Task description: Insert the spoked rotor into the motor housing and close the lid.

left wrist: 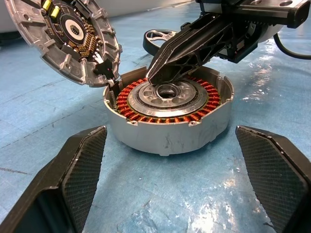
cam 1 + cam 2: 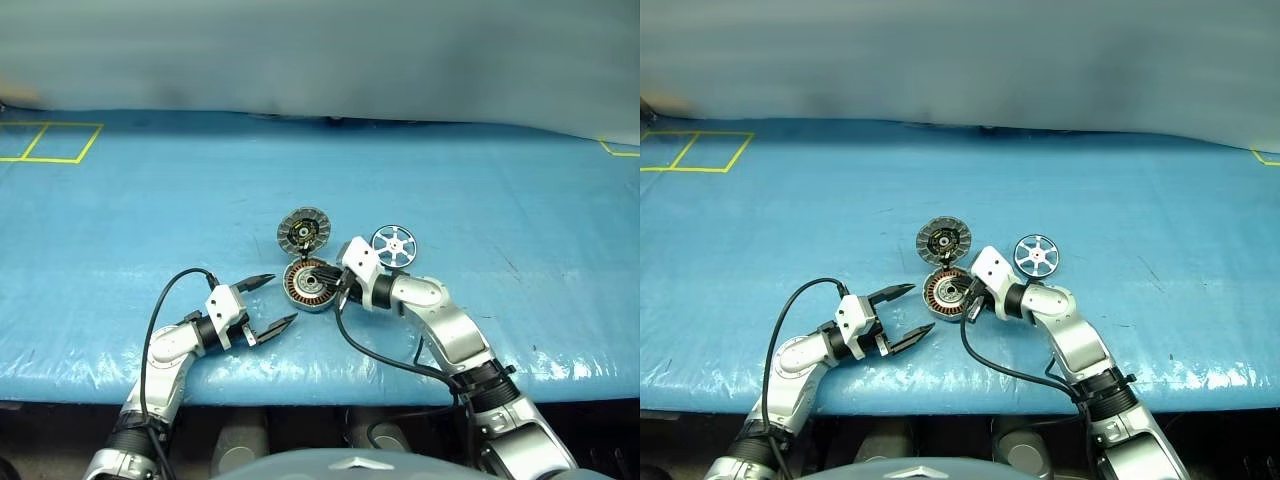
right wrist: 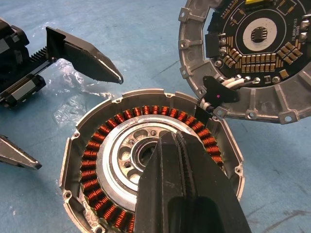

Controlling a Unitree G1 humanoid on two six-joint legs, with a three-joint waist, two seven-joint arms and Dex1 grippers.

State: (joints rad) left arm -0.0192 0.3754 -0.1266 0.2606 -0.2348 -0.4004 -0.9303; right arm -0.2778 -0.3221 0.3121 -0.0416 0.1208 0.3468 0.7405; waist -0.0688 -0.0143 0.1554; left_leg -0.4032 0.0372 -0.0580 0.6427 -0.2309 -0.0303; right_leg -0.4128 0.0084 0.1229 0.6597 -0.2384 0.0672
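The motor housing [image 2: 306, 286] lies open on the blue table, its copper windings [image 3: 97, 155] ringing a silver centre. Its lid [image 2: 303, 231] is swung back behind it, dark inner face [image 3: 257, 43] showing. To the right of the lid, the spoked rotor [image 2: 394, 246] lies flat on the table. My right gripper [image 3: 177, 143] is shut and empty, its tips over the housing's silver centre. My left gripper [image 2: 283, 298] is open just left of the housing, level with it, and its fingers [image 1: 77, 174] hold nothing.
Yellow tape squares [image 2: 48, 141] mark the far left of the blue sheet, and a yellow corner [image 2: 618, 150] marks the far right. The table's front edge [image 2: 320, 385] runs just below both arms. Black cables [image 2: 385, 360] trail from both wrists.
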